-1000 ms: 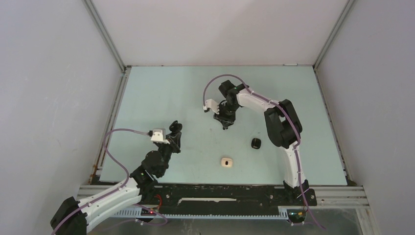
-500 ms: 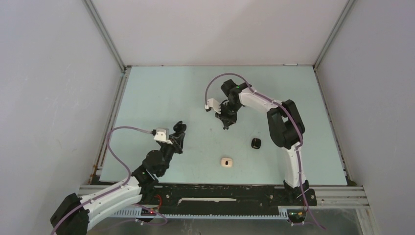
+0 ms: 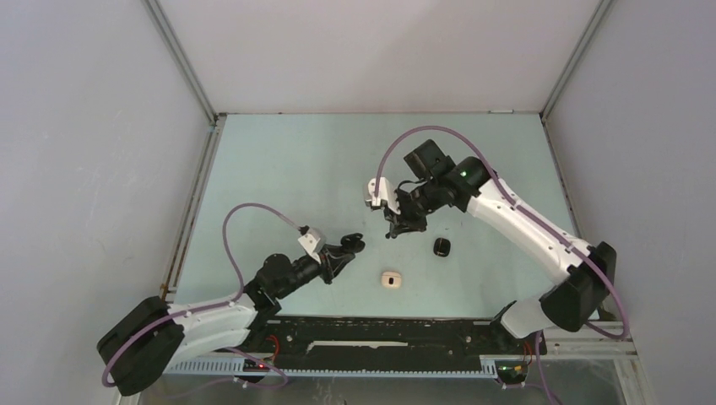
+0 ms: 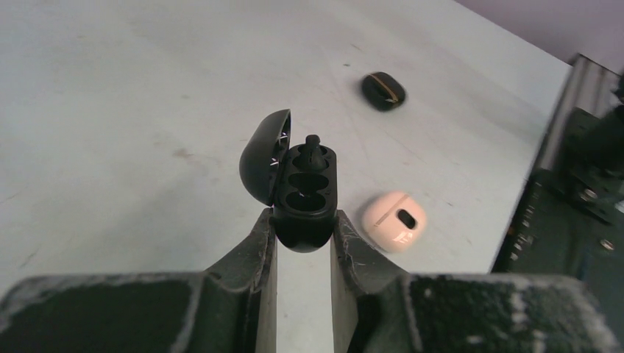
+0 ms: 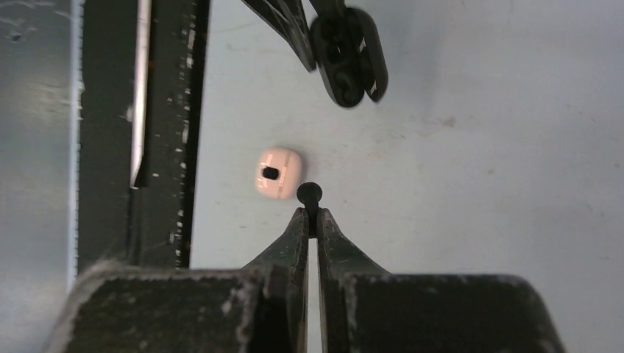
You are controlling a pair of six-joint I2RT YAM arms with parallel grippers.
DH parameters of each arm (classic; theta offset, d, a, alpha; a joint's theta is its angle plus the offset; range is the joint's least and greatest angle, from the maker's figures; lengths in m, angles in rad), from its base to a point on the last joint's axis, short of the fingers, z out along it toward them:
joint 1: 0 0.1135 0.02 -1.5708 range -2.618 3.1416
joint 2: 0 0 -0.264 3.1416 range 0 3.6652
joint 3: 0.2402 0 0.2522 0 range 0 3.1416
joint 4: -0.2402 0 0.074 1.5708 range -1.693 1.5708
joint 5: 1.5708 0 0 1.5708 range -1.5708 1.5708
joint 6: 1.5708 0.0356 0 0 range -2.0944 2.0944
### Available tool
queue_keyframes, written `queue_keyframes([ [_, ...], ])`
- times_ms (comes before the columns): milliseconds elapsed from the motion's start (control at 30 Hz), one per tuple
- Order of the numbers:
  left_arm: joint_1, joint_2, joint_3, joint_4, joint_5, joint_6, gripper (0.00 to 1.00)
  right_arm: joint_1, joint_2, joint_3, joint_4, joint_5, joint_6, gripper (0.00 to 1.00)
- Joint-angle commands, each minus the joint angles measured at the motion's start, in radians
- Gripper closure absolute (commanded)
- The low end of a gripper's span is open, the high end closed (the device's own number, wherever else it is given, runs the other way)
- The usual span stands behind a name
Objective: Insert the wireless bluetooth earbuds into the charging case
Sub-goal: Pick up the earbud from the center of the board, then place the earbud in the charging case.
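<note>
My left gripper [image 4: 304,220] is shut on the base of an open black charging case [image 4: 305,193], whose lid is swung to the left. One black earbud [image 4: 312,145] sits in its far slot, and the two nearer slots are empty. My right gripper [image 5: 310,217] is shut on the stem of another black earbud [image 5: 309,194], held above the table. In the top view the right gripper [image 3: 395,229] hangs to the upper right of the left gripper [image 3: 350,247] and the held case [image 3: 355,244]. The right wrist view shows that case [image 5: 349,55] ahead of the earbud.
A closed cream case [image 3: 389,279] lies on the table near the front edge, just right of the left gripper. A closed black case [image 3: 442,247] lies further right. The black base rail [image 3: 405,333] runs along the near edge.
The right gripper has shut on the black earbud and lifted it. The left arm has swung right toward the table's middle, carrying the open case.
</note>
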Motion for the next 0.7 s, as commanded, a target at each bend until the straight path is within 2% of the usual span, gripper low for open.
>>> queue_keyframes([
  [0, 0.006, 0.065, 0.039, 0.179, 0.227, 0.016, 1.0, 0.041, -0.037, -0.042, 0.048, -0.025, 0.148, 0.99],
  [233, 0.006, 0.196, 0.049, 0.356, 0.392, -0.043, 1.0, 0.14, 0.01, -0.035, 0.127, 0.015, 0.266, 0.99],
  [667, 0.005, 0.23, 0.052, 0.404, 0.422, -0.066, 1.0, 0.237, 0.074, -0.01, 0.178, 0.063, 0.319, 0.99],
])
